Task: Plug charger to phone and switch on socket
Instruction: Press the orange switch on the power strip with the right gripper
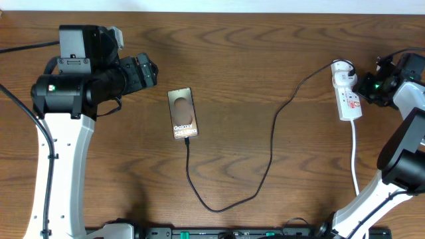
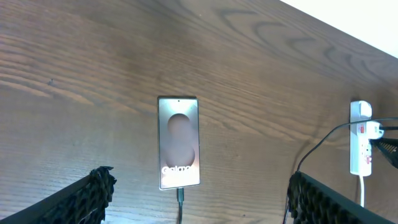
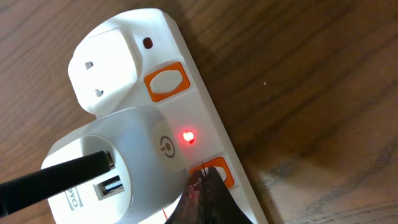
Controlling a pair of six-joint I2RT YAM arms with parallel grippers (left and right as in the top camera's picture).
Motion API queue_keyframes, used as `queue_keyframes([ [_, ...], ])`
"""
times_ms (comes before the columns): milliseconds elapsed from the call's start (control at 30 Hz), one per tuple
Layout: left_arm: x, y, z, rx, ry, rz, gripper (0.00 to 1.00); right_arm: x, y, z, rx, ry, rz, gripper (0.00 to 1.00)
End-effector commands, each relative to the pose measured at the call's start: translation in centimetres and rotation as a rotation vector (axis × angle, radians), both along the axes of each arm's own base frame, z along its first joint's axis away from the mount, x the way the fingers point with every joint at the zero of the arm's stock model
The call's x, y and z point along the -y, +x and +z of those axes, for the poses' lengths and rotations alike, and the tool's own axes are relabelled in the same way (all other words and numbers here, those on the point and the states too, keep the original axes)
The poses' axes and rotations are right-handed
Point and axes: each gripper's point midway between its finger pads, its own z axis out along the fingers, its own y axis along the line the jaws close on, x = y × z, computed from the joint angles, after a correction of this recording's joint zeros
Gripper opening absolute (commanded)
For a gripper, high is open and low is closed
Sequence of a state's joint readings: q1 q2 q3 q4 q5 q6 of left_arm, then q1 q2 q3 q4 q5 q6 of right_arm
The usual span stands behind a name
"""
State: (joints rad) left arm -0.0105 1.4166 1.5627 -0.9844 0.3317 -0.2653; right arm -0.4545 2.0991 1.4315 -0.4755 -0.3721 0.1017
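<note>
Pressing its tips together into one dark point, the right claw rests on the lower orange-rimmed rocker switch of the narrow white plastic power strip. It pinches nothing. A small red lamp glows on the strip just above that switch.

The strip's lower outlet holds a rounded white adapter block, and one of the block's ports holds the end of the long thin black cable. The upper outlet shows bare pin holes beside its own orange-rimmed switch.

From the strip at the far right, the cable sweeps down in a wide loop towards the near edge. It then climbs to the lower edge of the small flat smartphone with a glossy brownish screen and white "Galaxy" lettering, where its tip appears seated. The phone lies flat, left of centre and well apart from the strip.

The left claw hangs to the phone's left with its ribbed black fingers spread wide, touching nothing.

A thick white cord trails from the strip towards the near edge.

Everything lies on a dark brown wood-grain tabletop. A pale wall runs along its far side.
</note>
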Motion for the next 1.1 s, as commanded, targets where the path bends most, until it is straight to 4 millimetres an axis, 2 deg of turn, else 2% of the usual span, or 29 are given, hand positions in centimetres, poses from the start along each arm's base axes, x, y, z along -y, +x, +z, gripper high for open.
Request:
queue_keyframes([
  [0, 0.2, -0.1, -0.4, -0.012, -0.003, -0.006, 0.91, -4.5, -1.1, -2.7, -0.078, 0.076, 0.089, 0.01],
  [233, 0.2, -0.1, -0.4, -0.012, -0.003, -0.006, 0.91, -4.0, -1.2, -3.1, -0.107, 0.011, 0.08, 0.01],
  [533, 0.2, -0.1, -0.4, -0.012, -0.003, -0.006, 0.91, -3.9, -1.3, -3.2, -0.096, -0.034, 0.155, 0.01],
  [1067, 0.2, -0.1, -0.4, -0.012, -0.003, -0.006, 0.91, -5.6, -0.9, -3.0, -0.088, 0.013, 0.164, 0.01],
])
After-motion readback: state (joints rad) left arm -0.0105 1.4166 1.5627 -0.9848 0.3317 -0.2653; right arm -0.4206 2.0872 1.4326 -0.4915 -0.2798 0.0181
